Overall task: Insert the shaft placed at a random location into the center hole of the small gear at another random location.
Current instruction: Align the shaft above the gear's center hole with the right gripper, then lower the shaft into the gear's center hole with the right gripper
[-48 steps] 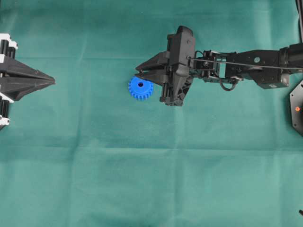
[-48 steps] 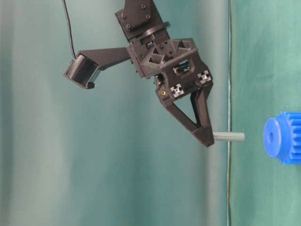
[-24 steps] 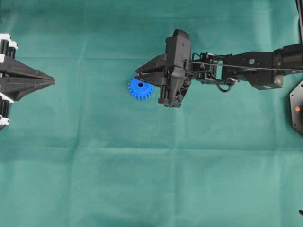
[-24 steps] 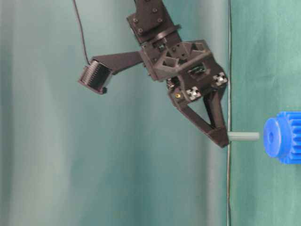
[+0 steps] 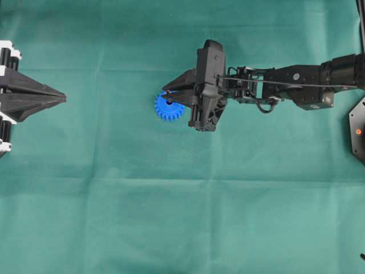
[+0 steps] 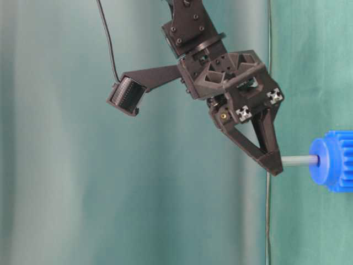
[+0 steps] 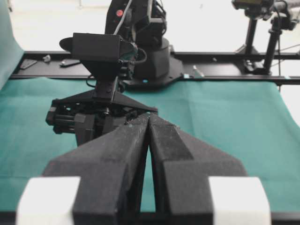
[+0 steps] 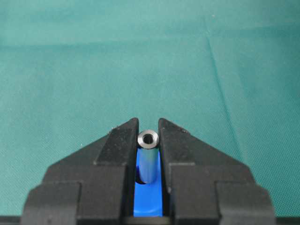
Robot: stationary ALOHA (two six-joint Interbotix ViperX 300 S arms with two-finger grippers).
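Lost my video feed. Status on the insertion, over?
Right end effector shut on shaft. Shaft tip at gear hole, seating unconfirmed. Left end effector shut, parked clear. Nothing in the way.

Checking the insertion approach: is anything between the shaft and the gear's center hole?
Nothing visible. The right gripper holds the shaft, whose free end already meets the hub of the small gear at the center hole.

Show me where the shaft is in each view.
Overhead: hidden under the right gripper, over the gear.
Table-level: right, shaft meets the gear.
Left wrist: not visible.
Right wrist: bottom centre, shaft between the fingers.
Shared landmark: the gear.
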